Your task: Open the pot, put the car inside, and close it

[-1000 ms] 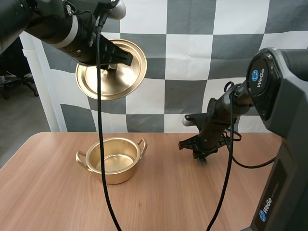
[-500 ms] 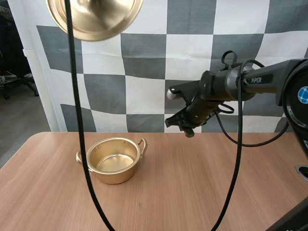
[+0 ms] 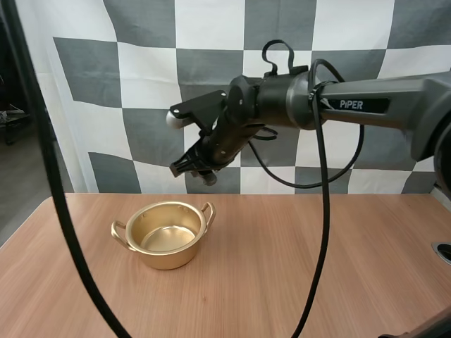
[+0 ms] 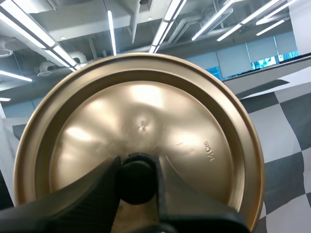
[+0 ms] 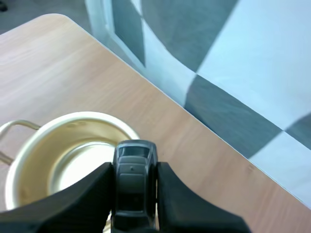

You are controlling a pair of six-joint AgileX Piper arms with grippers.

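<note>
**A:** where's the pot at? open or what?

**B:** open. Gold pot (image 3: 166, 259) sits upright on the table (image 3: 317, 267), a loop handle on each side, shiny inside showing. The lid (image 4: 146, 111) is off it: round, same gold, "14cm" stamped on it. My left gripper (image 4: 137, 180) has it pinched by the black knob (image 4: 136, 174).

**A:** and the car?

**B:** little dark grey car (image 5: 133, 170), roof and windscreen showing, clamped by its sides in my right gripper (image 5: 133, 194). It's up in the air over the pot's rim (image 5: 73, 118), not touching it.
</note>
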